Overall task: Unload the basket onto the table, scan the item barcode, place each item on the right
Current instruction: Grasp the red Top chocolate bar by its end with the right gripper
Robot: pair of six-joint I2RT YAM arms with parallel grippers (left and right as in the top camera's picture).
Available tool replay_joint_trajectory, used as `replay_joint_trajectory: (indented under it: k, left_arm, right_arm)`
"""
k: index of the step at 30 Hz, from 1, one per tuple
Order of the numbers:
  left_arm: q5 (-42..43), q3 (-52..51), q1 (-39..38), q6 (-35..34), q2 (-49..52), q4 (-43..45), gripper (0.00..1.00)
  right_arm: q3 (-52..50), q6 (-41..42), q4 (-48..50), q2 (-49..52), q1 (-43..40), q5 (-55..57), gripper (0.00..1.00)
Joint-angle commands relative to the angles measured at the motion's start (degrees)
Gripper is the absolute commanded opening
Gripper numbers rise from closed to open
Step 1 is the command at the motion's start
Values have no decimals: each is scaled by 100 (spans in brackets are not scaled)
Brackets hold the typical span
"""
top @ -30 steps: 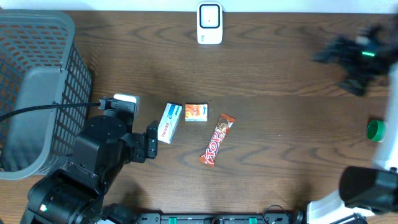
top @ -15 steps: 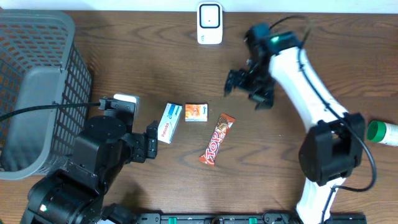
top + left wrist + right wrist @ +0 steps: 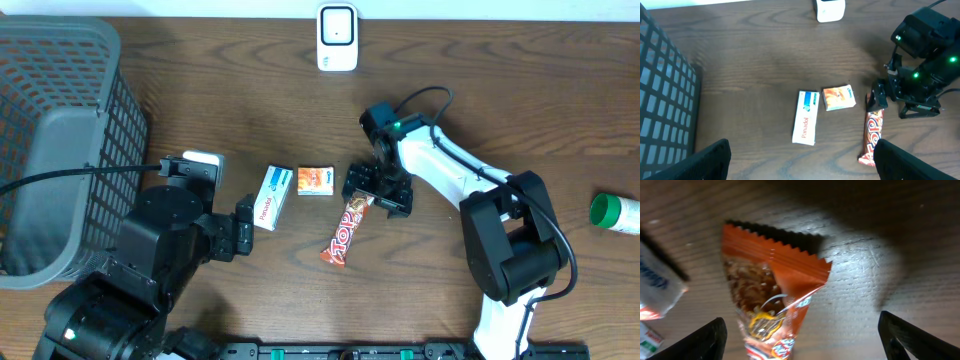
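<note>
- The right gripper (image 3: 376, 195) hangs low over the upper, serrated end of the orange candy bar (image 3: 346, 230), with its jaws spread wide on either side of the wrapper and not clamped on it
- The candy bar lies flat and slanted on the wooden table (image 3: 480, 110), just right of a small orange box (image 3: 315, 180) and a white Panadol box (image 3: 271, 197)
- The white scanner (image 3: 337, 37) stands at the far edge, well apart from the bar
- The left gripper (image 3: 800, 162) is wide open and empty, near the Panadol box, with a grey basket (image 3: 60, 150) to its left

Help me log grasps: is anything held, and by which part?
Nothing is held. The right gripper hovers open over the Top candy bar's upper end; the left gripper is open.
</note>
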Motion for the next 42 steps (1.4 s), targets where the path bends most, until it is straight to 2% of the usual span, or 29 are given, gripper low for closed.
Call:
replay_joint_trajectory:
  k: [1,9,19,26,36,42]
  left_arm:
    - [-33,15,-17,-92,-24,-11,91]
    - [-33,15,-17,-92,-24,-11,91]
    - [-33,15,-17,-92,-24,-11,91]
    - [-33,15,-17,-92,-24,-13,92]
    - [-33,15,-17,-92,-24,-11,91]
    - [-33,15,-17,-92,-24,-13,91]
  right_arm:
    - [-83,-227,129,0,50,4,91]
    - [-275,-275,457,2,168,127,92]
    - [-754,-243,1224,2,546,133,81]
    - [-966,-118,1213,4,592,367,68]
    - [-1224,-120,1241,4,590,428,43]
    - [-1224,-195,1189,4,595,378,33]
